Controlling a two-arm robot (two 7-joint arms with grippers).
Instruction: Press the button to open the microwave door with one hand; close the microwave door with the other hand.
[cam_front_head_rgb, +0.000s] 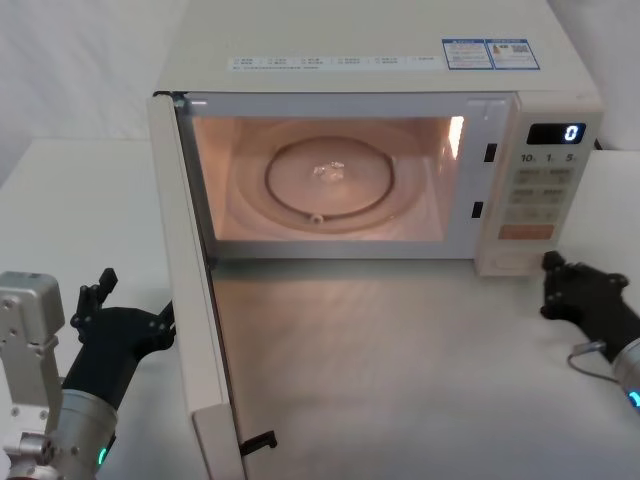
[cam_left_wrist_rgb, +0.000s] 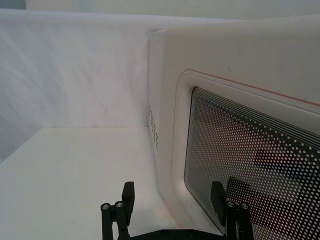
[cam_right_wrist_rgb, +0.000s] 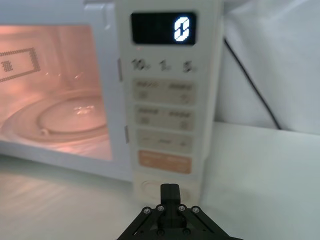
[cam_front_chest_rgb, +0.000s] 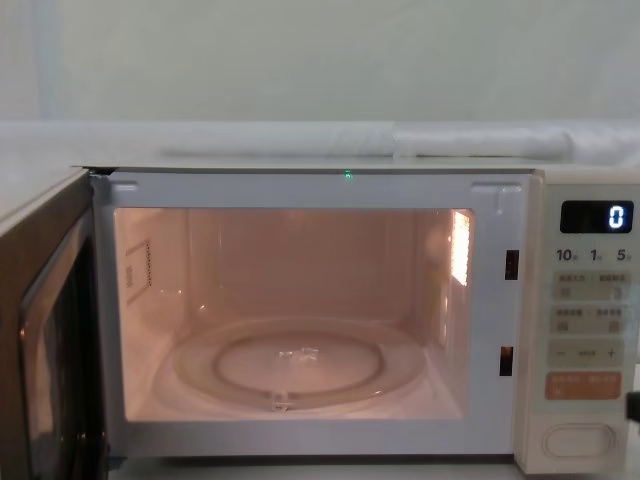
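Observation:
The microwave door (cam_front_head_rgb: 195, 300) stands swung wide open toward me on the left, and the lit cavity shows its glass turntable (cam_front_head_rgb: 328, 180). My left gripper (cam_front_head_rgb: 135, 300) is open just outside the door. In the left wrist view its fingers (cam_left_wrist_rgb: 129, 197) straddle the edge of the dark dotted window of the door (cam_left_wrist_rgb: 240, 150). My right gripper (cam_front_head_rgb: 552, 265) is shut, its tip close in front of the wide cream button (cam_right_wrist_rgb: 148, 186) at the bottom of the control panel. I cannot tell whether it touches. From the chest, the button (cam_front_chest_rgb: 577, 440) sits under an orange key.
The control panel (cam_front_head_rgb: 538, 190) shows a lit "0" on its display (cam_right_wrist_rgb: 183, 29). A black cable (cam_right_wrist_rgb: 255, 90) runs down behind the microwave's right side. White tabletop (cam_front_head_rgb: 400, 370) lies in front of the cavity, bounded on the left by the open door.

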